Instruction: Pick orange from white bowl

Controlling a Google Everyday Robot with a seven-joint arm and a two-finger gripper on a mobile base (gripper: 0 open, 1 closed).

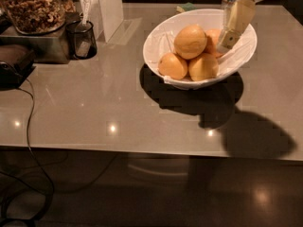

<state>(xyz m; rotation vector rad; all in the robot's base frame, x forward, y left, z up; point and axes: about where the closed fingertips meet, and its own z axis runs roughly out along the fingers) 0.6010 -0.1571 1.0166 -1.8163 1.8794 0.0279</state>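
The white bowl [160, 38] stands on the grey table at the back right, lined with a white cloth or paper. It holds several fruits. The orange [191, 40], the largest and yellowish, lies on top of two smaller ones [173, 65] [203, 66]; another shows behind it [214, 36]. My gripper [226, 42] reaches down from the top right over the right side of the bowl, just right of the orange. It holds nothing that I can see.
A small dark cup [81, 39] stands at the back left beside a glass jar of nuts [32, 6] on a metal box [40, 48]. A white upright box [108, 8] stands behind. A black device [14, 65] with a cable [29, 112] lies at far left.
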